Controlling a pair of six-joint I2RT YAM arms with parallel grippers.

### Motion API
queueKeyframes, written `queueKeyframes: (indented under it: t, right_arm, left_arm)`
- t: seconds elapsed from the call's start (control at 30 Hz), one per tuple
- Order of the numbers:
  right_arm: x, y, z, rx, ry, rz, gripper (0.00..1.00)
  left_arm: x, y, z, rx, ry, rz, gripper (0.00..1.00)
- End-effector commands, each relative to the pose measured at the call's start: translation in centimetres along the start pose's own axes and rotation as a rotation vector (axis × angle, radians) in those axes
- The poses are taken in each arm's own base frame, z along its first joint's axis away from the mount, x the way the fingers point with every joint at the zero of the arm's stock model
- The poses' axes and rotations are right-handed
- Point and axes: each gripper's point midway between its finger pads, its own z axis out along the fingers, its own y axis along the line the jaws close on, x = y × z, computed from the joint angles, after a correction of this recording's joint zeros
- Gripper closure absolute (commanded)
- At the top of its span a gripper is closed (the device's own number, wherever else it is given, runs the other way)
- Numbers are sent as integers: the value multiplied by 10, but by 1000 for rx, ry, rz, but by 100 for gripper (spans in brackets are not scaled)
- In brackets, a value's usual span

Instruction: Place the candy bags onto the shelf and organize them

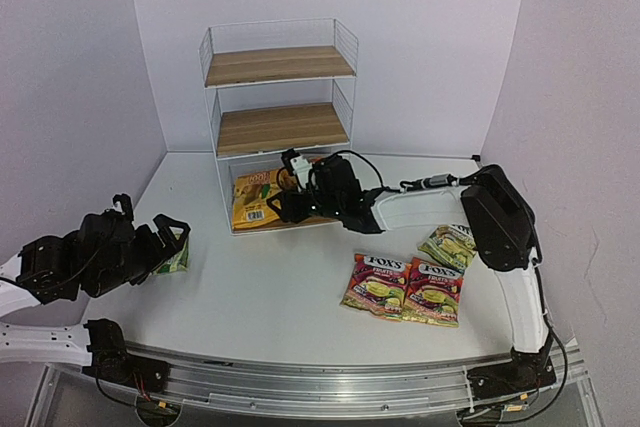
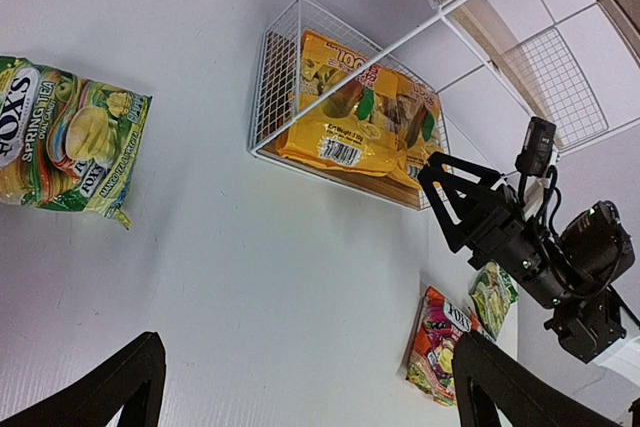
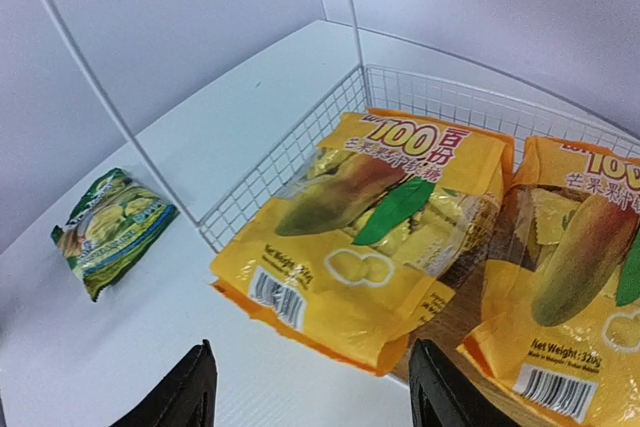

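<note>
The shelf (image 1: 278,65) stands at the back of the table. Two yellow-orange bags (image 3: 370,237) (image 3: 570,287) lie side by side on its bottom board; the left one (image 1: 254,202) sticks out over the front edge. My right gripper (image 3: 312,387) is open and empty just in front of that bag, at the bottom tier (image 1: 285,205). My left gripper (image 1: 168,242) is open and empty (image 2: 310,397) above bare table, with a green bag (image 1: 176,260) (image 2: 70,142) just beside it. Two red-magenta bags (image 1: 377,284) (image 1: 433,292) and a second green bag (image 1: 447,245) lie at the right.
The shelf's two upper boards (image 1: 282,128) carry nothing. White walls close the table at the back and on both sides. The right arm (image 1: 430,205) reaches across the table's middle towards the shelf.
</note>
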Motion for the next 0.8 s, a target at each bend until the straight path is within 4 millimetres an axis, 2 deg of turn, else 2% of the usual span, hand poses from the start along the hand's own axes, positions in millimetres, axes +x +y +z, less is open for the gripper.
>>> queueKeyframes:
  t: [0.0, 0.07, 0.13, 0.4, 0.53, 0.77]
  right_arm:
    - [-6, 38, -15, -121, 3, 95, 38]
    - [5, 53, -13, -166, 32, 113, 38]
    - [12, 56, -9, -172, 47, 146, 39]
    - [31, 36, 23, -80, 48, 163, 58]
    - [46, 26, 37, -41, 57, 171, 62]
    - [40, 7, 49, 56, -21, 148, 72]
  left_arm:
    - [-5, -8, -6, 64, -9, -23, 0]
    - [-5, -7, -7, 67, -7, -25, 0]
    - [-5, -8, -7, 71, -6, -25, 0]
    - [-4, -5, -8, 72, -6, -38, 0]
    - [-6, -4, -9, 66, -13, -39, 0]
    - [-6, -2, -8, 59, -17, -37, 0]
